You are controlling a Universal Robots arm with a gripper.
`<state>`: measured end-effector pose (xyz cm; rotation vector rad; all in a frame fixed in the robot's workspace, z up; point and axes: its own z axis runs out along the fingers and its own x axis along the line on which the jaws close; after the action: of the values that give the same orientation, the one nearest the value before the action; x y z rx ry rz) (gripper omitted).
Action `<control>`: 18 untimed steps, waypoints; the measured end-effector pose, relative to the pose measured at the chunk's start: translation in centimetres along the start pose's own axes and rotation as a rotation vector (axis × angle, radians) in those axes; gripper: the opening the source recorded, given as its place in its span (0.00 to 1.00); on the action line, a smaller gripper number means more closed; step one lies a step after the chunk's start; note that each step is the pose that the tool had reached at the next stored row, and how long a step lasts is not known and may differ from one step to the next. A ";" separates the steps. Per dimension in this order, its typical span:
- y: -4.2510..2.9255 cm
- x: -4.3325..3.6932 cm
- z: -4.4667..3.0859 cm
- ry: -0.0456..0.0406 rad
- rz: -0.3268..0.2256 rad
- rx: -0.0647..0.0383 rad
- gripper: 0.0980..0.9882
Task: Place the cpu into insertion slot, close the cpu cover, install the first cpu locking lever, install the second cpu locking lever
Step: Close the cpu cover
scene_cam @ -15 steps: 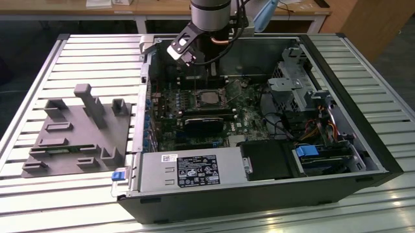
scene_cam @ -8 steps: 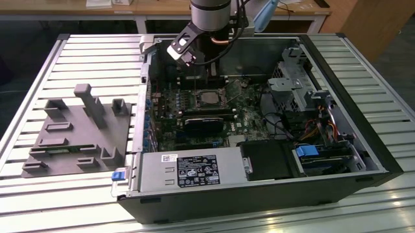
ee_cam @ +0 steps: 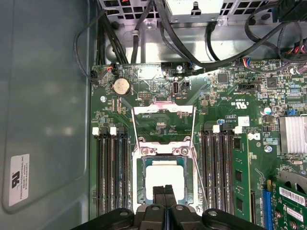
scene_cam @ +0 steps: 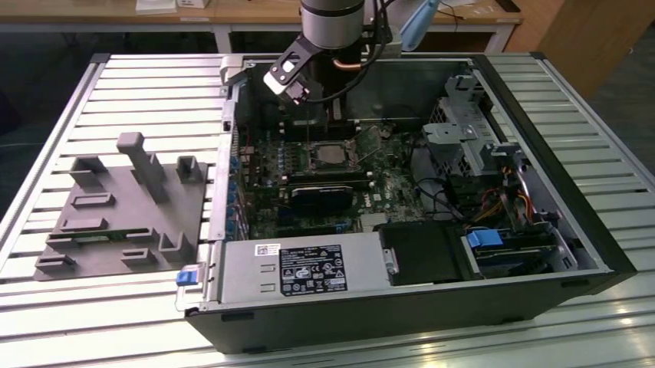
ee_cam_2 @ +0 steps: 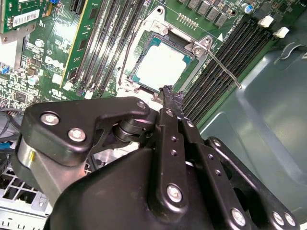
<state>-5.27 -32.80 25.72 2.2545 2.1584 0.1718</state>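
On a slatted metal table [scene_cam: 153,84], wooden desks [scene_cam: 256,11] behind — hovered over the cpu [ee_cam: 164,173] seated in the slot [ee_cam: 141,175], gripper [ee_cam: 164,189] pinched closed, empty.

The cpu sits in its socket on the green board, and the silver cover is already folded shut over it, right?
Not quite. The cpu does sit in the insertion slot, but the cpu cover is swung open, clear of the chip, as the first wrist view shows.

Your exterior view looks down from well back onto the open black computer case [scene_cam: 409,326]. Both wrist views look closely down on its green circuit board [ee_cam_2: 53,55] [ee_cam: 158,91], sharing the square silver-rimmed insertion slot [ee_cam_2: 160,29] [ee_cam: 141,177].
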 end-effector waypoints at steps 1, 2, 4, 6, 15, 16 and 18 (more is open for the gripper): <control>0.00 0.00 0.00 0.0001 0.000 0.000 0.01; 0.00 0.00 0.00 0.0000 0.000 0.000 0.01; 0.12 0.01 0.00 -0.0003 0.000 0.000 0.01; 0.46 0.02 0.04 0.0000 0.000 0.000 0.01; 3.06 0.13 0.28 -0.0001 0.000 0.003 0.01; 3.54 0.15 0.32 0.0000 0.000 0.003 0.01; 4.43 0.18 0.40 -0.0002 0.000 0.005 0.01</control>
<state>-0.82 -32.80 25.72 2.2572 2.1608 0.1665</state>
